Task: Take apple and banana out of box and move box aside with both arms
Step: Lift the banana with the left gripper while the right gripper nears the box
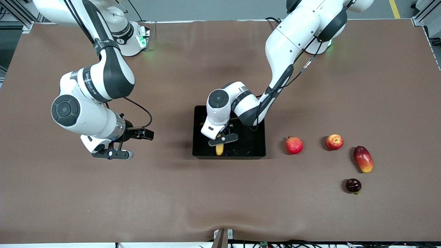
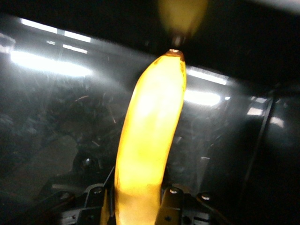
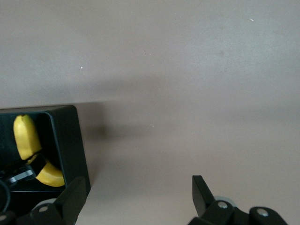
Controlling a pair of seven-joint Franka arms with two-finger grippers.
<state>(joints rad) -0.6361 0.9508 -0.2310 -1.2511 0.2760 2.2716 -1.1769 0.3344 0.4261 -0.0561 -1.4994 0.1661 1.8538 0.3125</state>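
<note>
We have our left hand (image 1: 223,138) down in the box (image 1: 258,151) at mid-table, clamped on the banana (image 1: 219,149) to lift it out, while our right hand (image 1: 112,154) waits wide beside it, the apple (image 1: 334,142) already outside.

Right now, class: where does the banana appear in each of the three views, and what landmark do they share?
Front view: banana in the box, under the left gripper, which is shut on it.
Left wrist view: banana fills the centre.
Right wrist view: banana at a lower corner.
Shared landmark: the black box.

Yellow banana (image 1: 219,149), glossy black box (image 1: 258,144)
</note>
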